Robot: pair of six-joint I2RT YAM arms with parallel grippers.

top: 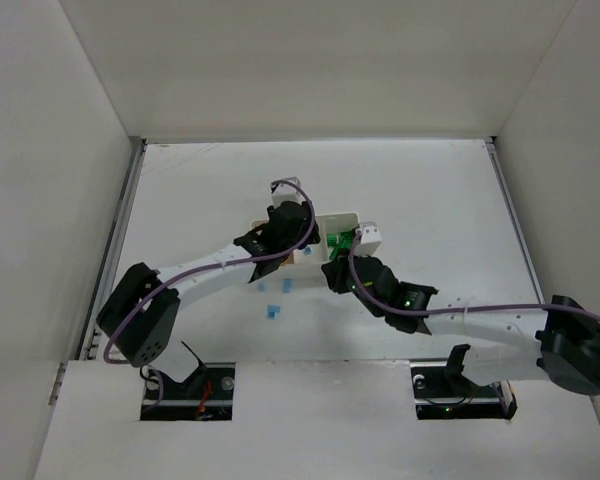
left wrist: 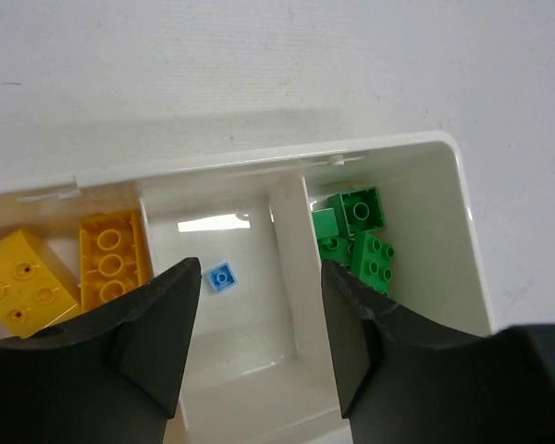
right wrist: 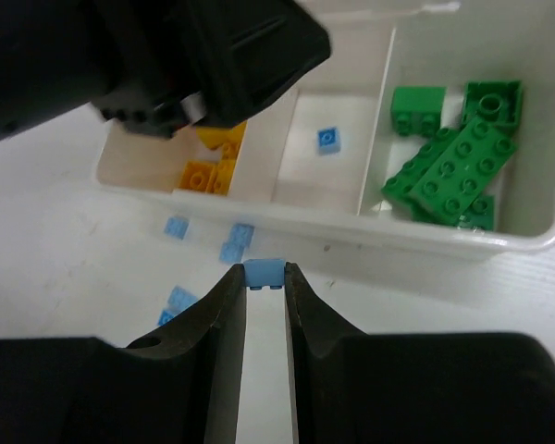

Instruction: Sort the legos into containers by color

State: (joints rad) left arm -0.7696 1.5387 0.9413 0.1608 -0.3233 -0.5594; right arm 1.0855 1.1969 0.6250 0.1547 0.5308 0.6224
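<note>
top external view: white desk (top: 430, 200), white three-bay tray (top: 342, 214) mid-desk. left hand (left wrist: 259, 277) over the middle container (left wrist: 250, 351), jaws apart, empty, above a lone blue lego (left wrist: 222, 277). right hand (right wrist: 263, 289) clamped on a second blue lego (right wrist: 264, 271), near side of tray, likely bound for that same container.

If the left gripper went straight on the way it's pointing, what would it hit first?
The left gripper would probably meet the floor of the middle compartment, near the small blue brick there; depth is hard to judge.
</note>
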